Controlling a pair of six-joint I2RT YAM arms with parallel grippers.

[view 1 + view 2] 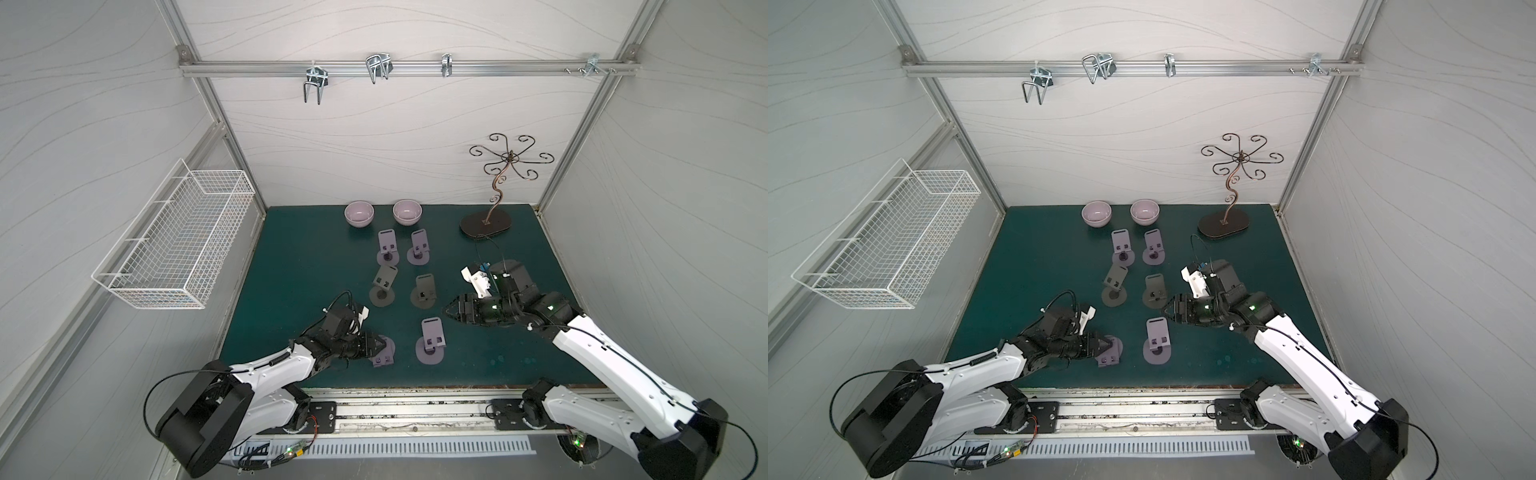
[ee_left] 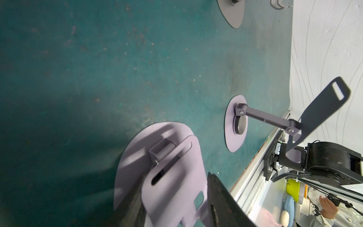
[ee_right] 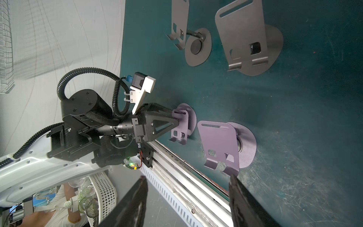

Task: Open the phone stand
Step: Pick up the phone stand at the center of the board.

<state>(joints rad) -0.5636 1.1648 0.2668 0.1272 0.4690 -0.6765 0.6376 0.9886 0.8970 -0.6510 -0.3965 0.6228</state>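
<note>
The phone stand [image 1: 386, 358] sits in the lower left-centre of both top views, near the front edge of the green mat [image 1: 307, 266]. Its lilac plate is folded low over its round base. The left gripper [image 1: 379, 344] reaches in from the lower left, and its tip is right on the stand, covering the plate's slotted end. In the left wrist view the plate [image 2: 176, 173] runs between the two dark fingers [image 2: 225, 198]. One finger lies along a long edge of the plate and seems to touch it, while the other is mostly hidden under the opposite edge. The jaws stand partly spread, about to the plate's width; whether they actually press on it I cannot tell. The hinge block [image 2: 162, 152] shows between plate and base.

The right gripper [image 1: 451, 311] hangs at mid-right of the top views, pointing left, well apart from the phone stand. The right wrist view shows its fingers [image 3: 137, 196] spread wide with nothing held between them. Just below its tip in the top views, at bottom centre, an opened stand [image 1: 432, 338] has its plate raised on its arm, and it lies between the two grippers. More opened stands [image 1: 387, 245] stand in two columns further up the mat, toward two bowls [image 1: 359, 214]
</note>
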